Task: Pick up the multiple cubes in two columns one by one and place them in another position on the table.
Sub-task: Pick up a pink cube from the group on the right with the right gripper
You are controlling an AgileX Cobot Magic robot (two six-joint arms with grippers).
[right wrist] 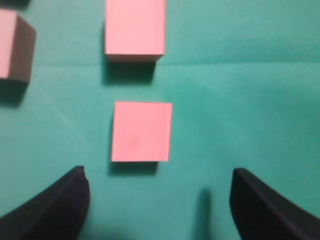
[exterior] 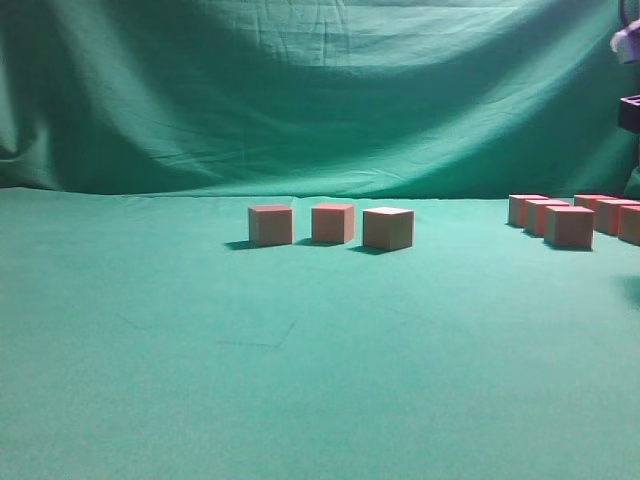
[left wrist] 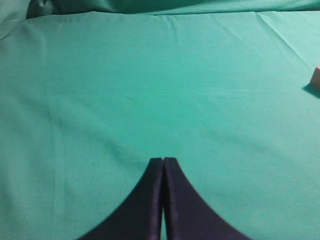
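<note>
- your right gripper [right wrist: 157,200] hangs above the table [right wrist: 250,100] with its jaws spread wide and nothing between them.
- just ahead of that gap, slightly toward the left finger [right wrist: 55,207], a pink cube [right wrist: 141,131] lies flat on the cloth, touching neither finger.
- further ahead in the same line sits a second cube [right wrist: 135,27], apart from the first, its top cut off by the frame.
- to the far left of your right jaws, a third cube [right wrist: 15,47] shows a pink top and a darker side face.
- your left gripper [left wrist: 163,165] has its jaws pressed together, nothing pinched, over bare green cloth.
- far off to the right of your left jaws, only a corner of one cube [left wrist: 316,77] shows at the frame edge.
- in the exterior view, three cubes [exterior: 332,224] stand in a row mid-table, each apart from the next.
- the two-column group [exterior: 575,217] sits at the right edge, under a bit of your right arm [exterior: 628,45] in the top corner.
</note>
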